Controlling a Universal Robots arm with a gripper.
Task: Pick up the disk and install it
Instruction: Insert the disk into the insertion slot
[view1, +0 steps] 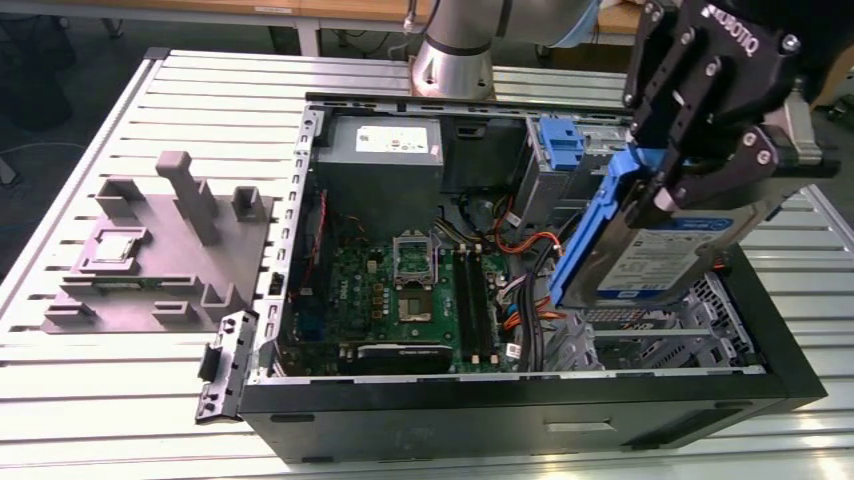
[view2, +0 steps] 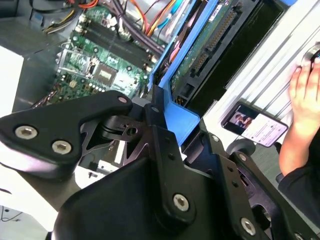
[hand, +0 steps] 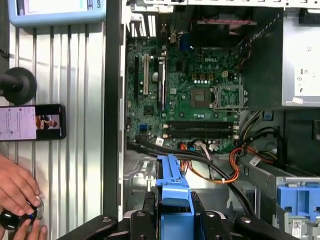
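The slatted metal tabletop (view1: 120, 400) carries an open computer case (view1: 534, 420), lying on its side toward the exterior view's right and reaching almost to the edge nearest that camera. A grey fixture block (view1: 160, 250) stands near the tabletop edge on the exterior view's left, well apart from the work.

Inside the case, the grey power supply (view1: 380, 160) sits at the end nearest the arm's base. The green motherboard (view1: 400, 290) is beside it, and a perforated drive cage (view1: 641, 340) fills the corner on the exterior view's right. A lone blue bracket (view1: 561, 145) sits on the metal drive bay, across a gap from the power supply.

The gripper (view1: 714, 175) hangs above that cage corner. Its fingers (hand: 148, 207) are closed on the disk (view1: 667, 260), clamping the blue carrier frame at its upper end. The disk is off the tabletop and steeply tilted, with its label facing the exterior camera. Its lower end dips into the case just above the cage, and I cannot tell whether it touches anything there.

Judging from this, the pick-up is done and the install step is in hand. Seating the disk would call for squaring the blue frame with the cage opening, keeping clear of the orange and black cables (view1: 527, 250) beside it.

On the tabletop outside the case, a phone (hand: 30, 122) lies near a person's hand (hand: 17, 185), which rests on a small dark knob.
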